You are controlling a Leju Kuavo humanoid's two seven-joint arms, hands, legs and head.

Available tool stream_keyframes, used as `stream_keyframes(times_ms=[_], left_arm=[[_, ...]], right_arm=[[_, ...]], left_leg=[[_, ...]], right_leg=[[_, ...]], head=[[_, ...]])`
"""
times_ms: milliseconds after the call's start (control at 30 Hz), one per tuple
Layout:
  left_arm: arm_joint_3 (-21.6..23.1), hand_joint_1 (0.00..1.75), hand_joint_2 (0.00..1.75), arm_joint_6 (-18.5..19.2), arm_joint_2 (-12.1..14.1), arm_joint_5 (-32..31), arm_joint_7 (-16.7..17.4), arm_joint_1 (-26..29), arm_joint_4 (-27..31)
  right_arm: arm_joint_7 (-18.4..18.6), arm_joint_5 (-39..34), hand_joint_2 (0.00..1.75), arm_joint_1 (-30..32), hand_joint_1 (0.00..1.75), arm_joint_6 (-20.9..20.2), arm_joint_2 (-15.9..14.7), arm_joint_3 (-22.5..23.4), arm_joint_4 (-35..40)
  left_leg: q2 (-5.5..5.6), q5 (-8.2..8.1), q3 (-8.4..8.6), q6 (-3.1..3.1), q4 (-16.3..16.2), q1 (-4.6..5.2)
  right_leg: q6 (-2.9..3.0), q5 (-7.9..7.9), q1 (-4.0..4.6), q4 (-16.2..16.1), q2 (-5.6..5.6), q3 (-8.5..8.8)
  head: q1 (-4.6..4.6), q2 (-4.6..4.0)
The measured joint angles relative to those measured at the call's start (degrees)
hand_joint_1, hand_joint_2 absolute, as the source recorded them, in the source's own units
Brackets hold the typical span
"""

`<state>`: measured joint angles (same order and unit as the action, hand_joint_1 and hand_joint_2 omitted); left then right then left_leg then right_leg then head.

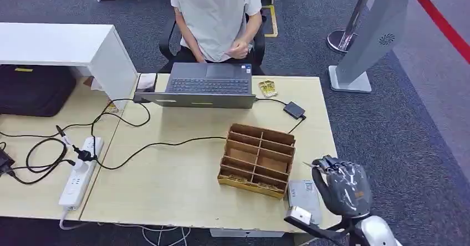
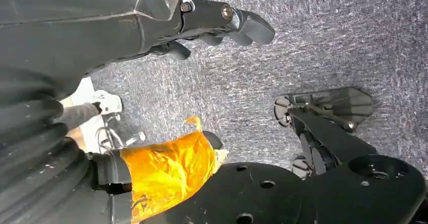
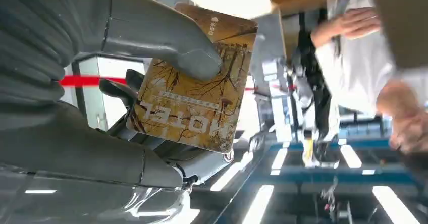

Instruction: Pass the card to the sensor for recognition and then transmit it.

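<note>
Pinching a brown card, the right hand hovers beside the sensor; left hand hangs empty, fingers apart.

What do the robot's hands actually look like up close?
The right hand is dark grey under a glossy clear film, on a silver wrist. Close up, its thumb is thick, smooth and dark grey, behind a ribbed grey cover. The left hand has dark fingers with metal pivot screws and the same ribbed cover.

Card: brown-gold w/ dark branch pattern, white lettering. Organizer: brown. Table: pale wood. Carpet: grey, red stripe at 2 o'clock.
</note>
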<state>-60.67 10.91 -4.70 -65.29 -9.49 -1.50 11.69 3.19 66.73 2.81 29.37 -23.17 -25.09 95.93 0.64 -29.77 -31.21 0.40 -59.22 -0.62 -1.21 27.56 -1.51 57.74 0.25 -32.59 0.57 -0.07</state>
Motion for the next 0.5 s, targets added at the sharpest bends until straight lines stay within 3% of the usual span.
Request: stream_keyframes(times_ms=[167,267,500], left_arm=[[0.0,0.0,1.75,0.6,0.1,-1.9,0.2,-0.2,0.0],[0.1,0.0,1.75,1.3,0.3,-3.3,0.0,-0.7,0.0],[0.3,0.0,1.75,1.7,0.7,-5.5,-0.4,-1.3,0.0]], right_arm=[[-1.7,-1.9,1.75,-10.0,1.75,-3.6,-1.4,2.0,1.4],[-3.6,-1.2,1.75,-18.9,1.75,-4.8,-0.9,1.5,-3.8],[-0.4,-0.3,1.75,-39.6,1.75,-12.2,3.3,-4.7,-19.2]], left_leg=[[-0.34,0.03,0.07,-0.01,0.0,0.0],[-0.36,0.16,-0.01,-0.02,0.0,-0.01],[-0.24,0.4,0.0,-0.09,0.0,-0.02]], right_leg=[[0.01,-0.12,-0.01,0.0,0.33,0.01],[0.0,-0.27,0.0,0.1,0.36,0.0],[0.1,-0.4,0.02,0.1,0.26,-0.07]], head=[[-0.02,0.0],[-0.04,0.0],[0.0,0.0]])
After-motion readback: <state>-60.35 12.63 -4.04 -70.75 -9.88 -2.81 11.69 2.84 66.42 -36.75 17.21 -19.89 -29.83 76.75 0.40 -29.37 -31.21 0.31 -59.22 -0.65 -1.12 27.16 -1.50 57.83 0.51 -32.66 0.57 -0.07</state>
